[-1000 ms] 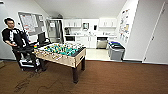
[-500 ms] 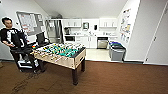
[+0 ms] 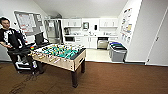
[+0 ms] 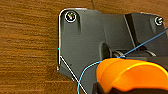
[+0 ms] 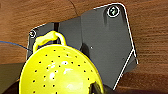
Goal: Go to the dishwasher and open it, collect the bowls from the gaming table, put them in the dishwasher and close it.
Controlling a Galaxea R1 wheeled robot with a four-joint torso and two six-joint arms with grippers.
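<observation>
Table-football table with green field (image 3: 60, 53) stands centre-left on brown carpet; steel-grey built-in dishwasher (image 3: 102, 43) sits upper centre. Orange bowl (image 4: 130, 72) and perforated yellow bowl (image 5: 60, 72) sit at the wrists; grip cannot be told.

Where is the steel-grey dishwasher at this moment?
In the head view, the built-in steel-grey dishwasher stands in the far kitchen, under the counter, right of the white cabinet doors, left of the grey bins.

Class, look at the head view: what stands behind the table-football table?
Behind the table-football table is a white kitchen counter with the grey dishwasher and wall cupboards. The table hides the floor just behind it.
</observation>
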